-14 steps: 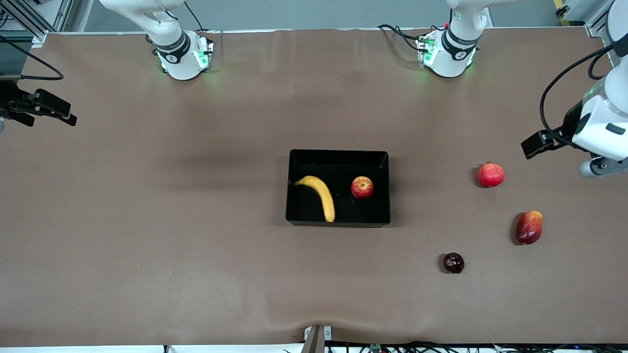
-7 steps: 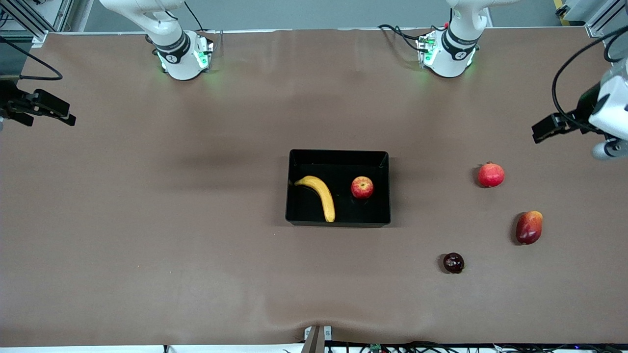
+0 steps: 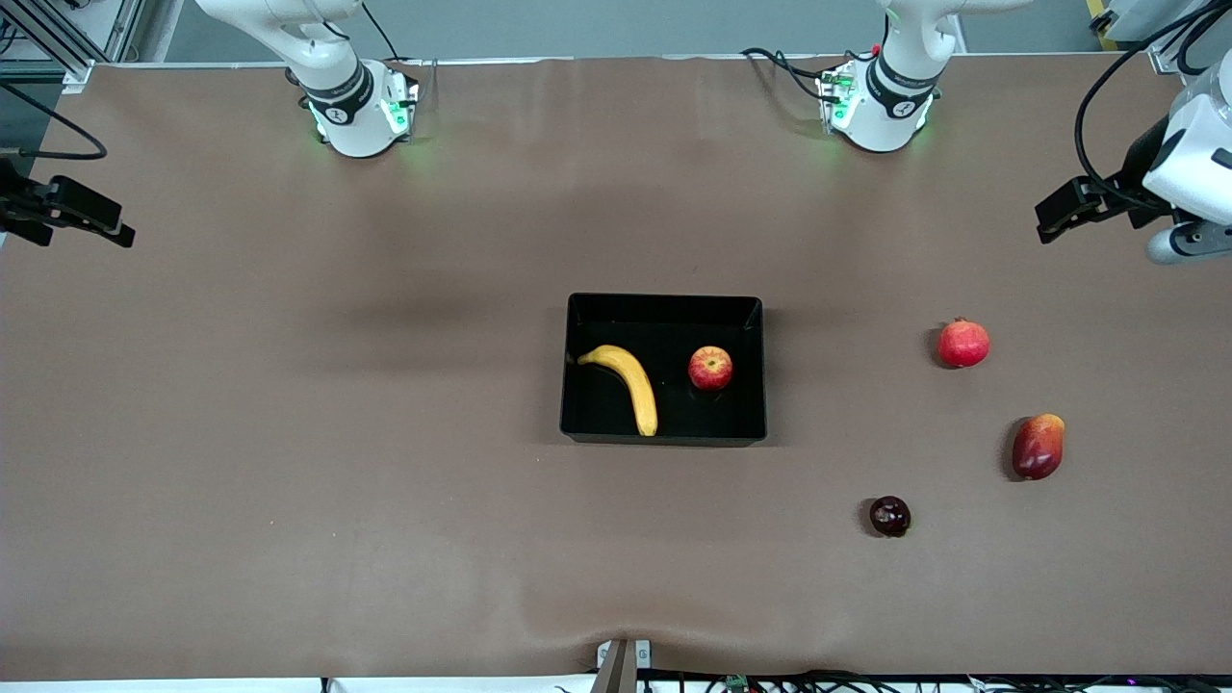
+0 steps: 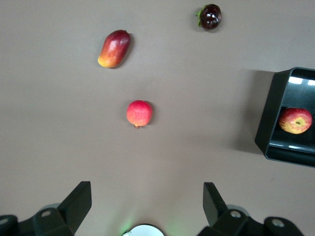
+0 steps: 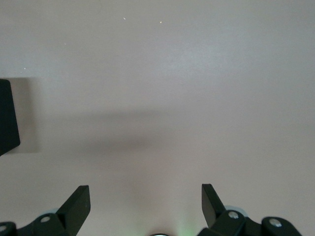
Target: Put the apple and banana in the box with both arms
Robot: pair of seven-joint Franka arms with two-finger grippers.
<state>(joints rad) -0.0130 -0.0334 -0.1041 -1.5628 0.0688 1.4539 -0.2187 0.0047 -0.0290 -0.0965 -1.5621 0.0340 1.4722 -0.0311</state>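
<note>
The black box [image 3: 664, 306] lies at the table's middle. The yellow banana [image 3: 628, 385] and the red-yellow apple [image 3: 710, 368] both lie inside it, apart from each other. My left gripper [image 3: 1056, 214] is open and empty, up in the air over the left arm's end of the table. In the left wrist view [image 4: 146, 199] its jaws stand wide apart, with the apple [image 4: 295, 120] in the box [image 4: 272, 114] farther off. My right gripper [image 3: 104, 221] is open and empty over the right arm's end of the table. The right wrist view [image 5: 145, 199] shows bare table and a corner of the box [image 5: 7, 118].
A round red fruit with a crown tip [image 3: 963, 344], an elongated red-yellow fruit [image 3: 1038, 447] and a small dark fruit [image 3: 890, 516] lie on the table toward the left arm's end. They also show in the left wrist view: round fruit [image 4: 140, 113], elongated fruit [image 4: 114, 48], dark fruit [image 4: 210, 16].
My left gripper has drawn back from over the round red fruit toward the table's end and the robots' bases. My right gripper has shifted slightly outward. The fruits and the box have not moved.
</note>
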